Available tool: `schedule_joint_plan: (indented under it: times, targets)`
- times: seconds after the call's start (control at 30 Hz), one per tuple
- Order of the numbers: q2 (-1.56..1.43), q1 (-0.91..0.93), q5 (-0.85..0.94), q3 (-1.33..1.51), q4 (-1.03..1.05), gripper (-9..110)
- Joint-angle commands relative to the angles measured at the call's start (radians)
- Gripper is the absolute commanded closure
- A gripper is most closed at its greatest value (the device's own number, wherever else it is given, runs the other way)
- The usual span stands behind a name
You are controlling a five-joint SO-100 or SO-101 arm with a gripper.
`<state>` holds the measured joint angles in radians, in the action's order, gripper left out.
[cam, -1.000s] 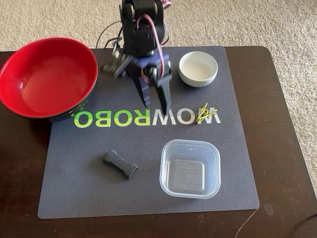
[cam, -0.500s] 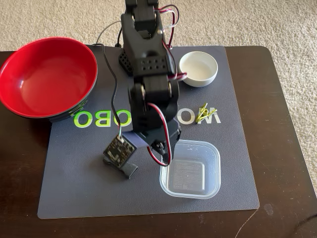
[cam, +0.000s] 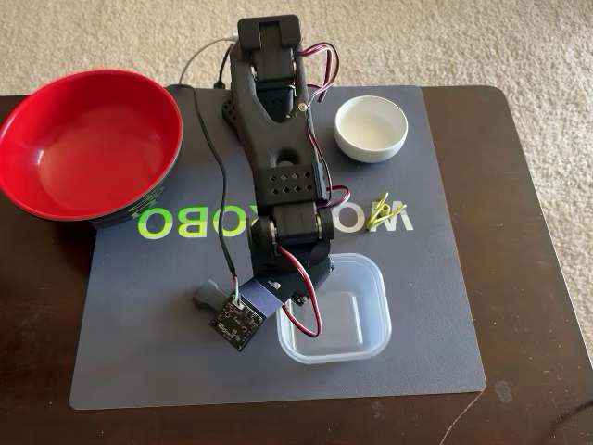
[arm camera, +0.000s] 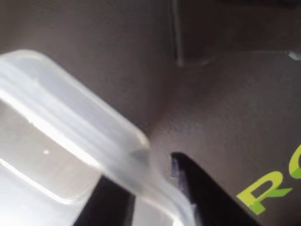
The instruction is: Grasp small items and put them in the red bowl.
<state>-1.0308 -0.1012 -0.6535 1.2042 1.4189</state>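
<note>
In the wrist view the rim of the clear square container (arm camera: 94, 141) fills the frame from 9 o'clock down to 6 o'clock, blurred by closeness, with a dark finger (arm camera: 197, 188) of the gripper (arm camera: 155, 197) just beside its outer wall at about 5 o'clock and a second dark shape under the rim on its inner side; the fingers appear to straddle the wall, though whether they actually pinch it cannot be told. A yellow-green letter of the mat's print (arm camera: 268, 188) shows at 4 o'clock. In the fixed view the container (cam: 347, 320) lies on the grey mat (cam: 139, 324) at roughly 5 o'clock from centre, its left edge hidden beneath the arm (cam: 278, 176), which stretches down from 12 o'clock and covers the middle of the print. The black bone-shaped piece (cam: 206, 296) peeks out at 7 o'clock, mostly covered by the wrist camera board (cam: 239, 320). The yellow-green clip (cam: 382, 213) lies at 3 o'clock, clear of the arm. Farther off, the small white bowl (cam: 371, 128) sits at 1 o'clock, and the red bowl (cam: 88, 144) at 10 o'clock overhangs the mat's corner onto the dark table (cam: 528, 232).
</note>
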Motion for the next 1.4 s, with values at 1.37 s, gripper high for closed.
schedule_joint_plan:
  times: [1.37]
  targets:
    - [-1.239,1.466,-0.327,0.696,0.123,76]
